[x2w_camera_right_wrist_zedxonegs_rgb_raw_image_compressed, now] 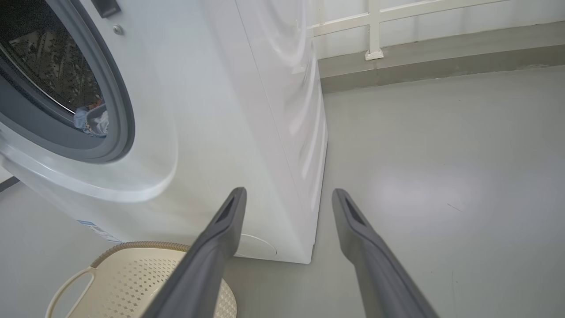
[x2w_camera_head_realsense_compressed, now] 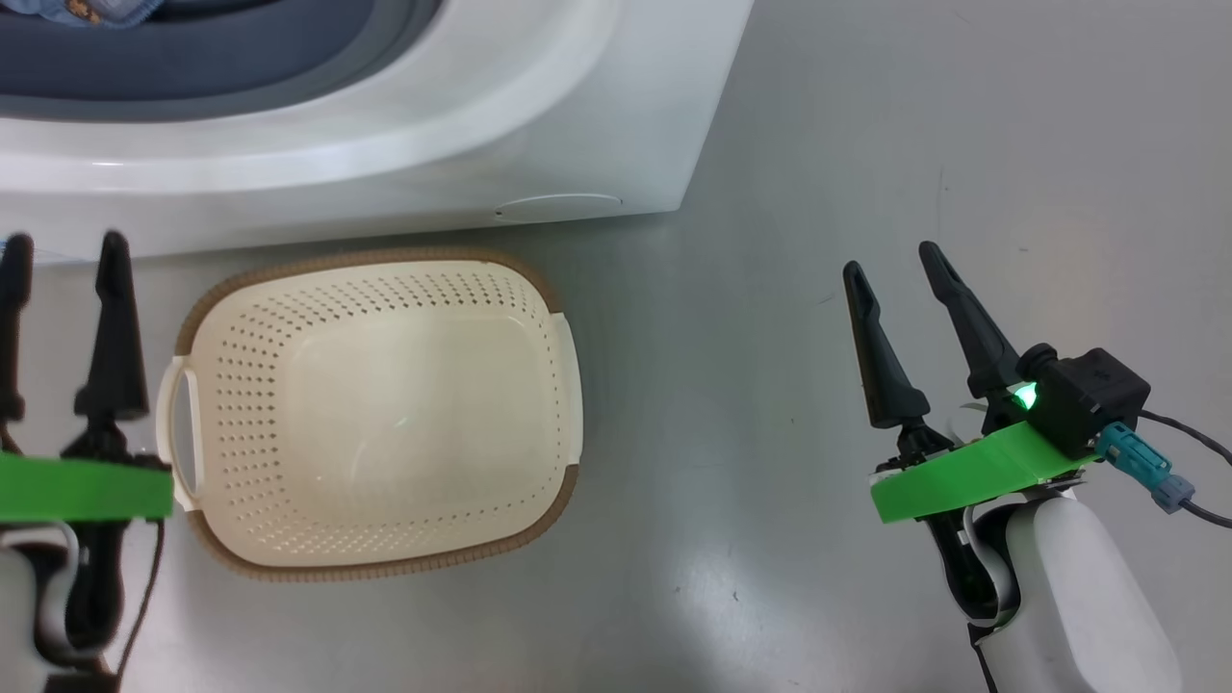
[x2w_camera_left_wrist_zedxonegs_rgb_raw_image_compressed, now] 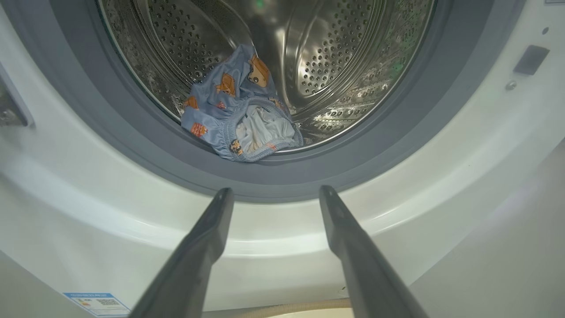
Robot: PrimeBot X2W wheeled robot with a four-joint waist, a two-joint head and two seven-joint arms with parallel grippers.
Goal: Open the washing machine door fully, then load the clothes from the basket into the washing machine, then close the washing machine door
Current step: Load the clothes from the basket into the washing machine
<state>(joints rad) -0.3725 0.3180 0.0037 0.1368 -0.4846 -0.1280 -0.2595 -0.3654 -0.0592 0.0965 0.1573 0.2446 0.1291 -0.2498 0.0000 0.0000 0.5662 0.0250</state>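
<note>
While the blue bear-print clothes (x2w_camera_left_wrist_zedxonegs_rgb_raw_image_compressed: 234, 115) lie at the front lip of the steel drum (x2w_camera_left_wrist_zedxonegs_rgb_raw_image_compressed: 335, 57) inside the washing machine (x2w_camera_head_realsense_compressed: 539, 144), the cream basket (x2w_camera_head_realsense_compressed: 250, 404) sits on the grey floor (x2w_camera_head_realsense_compressed: 866, 144) just before it. The left pincer (x2w_camera_head_realsense_compressed: 64, 245) and the right pincer (x2w_camera_head_realsense_compressed: 890, 260) both stand spread wide, gripping nothing, the right well apart from the basket.
</note>
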